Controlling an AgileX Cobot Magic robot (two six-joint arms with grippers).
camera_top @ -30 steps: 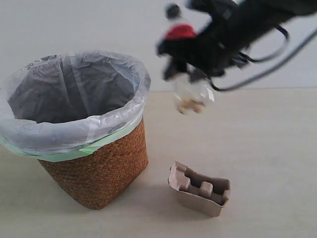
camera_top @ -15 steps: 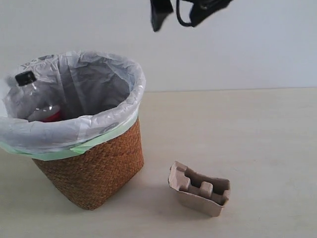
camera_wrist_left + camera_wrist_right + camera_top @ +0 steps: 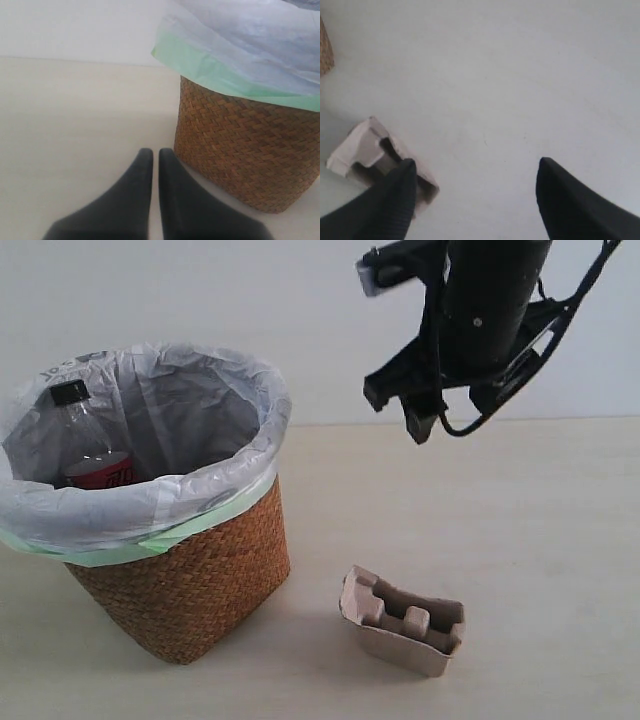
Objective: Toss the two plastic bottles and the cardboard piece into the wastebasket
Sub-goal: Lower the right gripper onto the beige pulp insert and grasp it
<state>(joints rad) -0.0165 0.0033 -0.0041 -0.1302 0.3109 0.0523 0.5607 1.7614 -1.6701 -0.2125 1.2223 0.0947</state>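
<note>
Wastebasket (image 3: 180, 580): left edge of bench (image 3: 540, 540), toward front; black-capped bottle (image 3: 90, 455) upright inside. Cardboard piece (image 3: 403, 622): front edge, centre, lying on bench. Right hand (image 3: 476, 161): spread wide, empty. Left hand (image 3: 151, 165): fingers together, empty.

pale beige tabletop (image 3: 520, 540), plain white wall (image 3: 200, 290).

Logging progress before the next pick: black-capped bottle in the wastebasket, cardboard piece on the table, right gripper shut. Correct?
Not quite. The right wrist view shows the right gripper open, fingers wide apart. The black-capped bottle is in the wastebasket and the cardboard piece is on the table.
</note>
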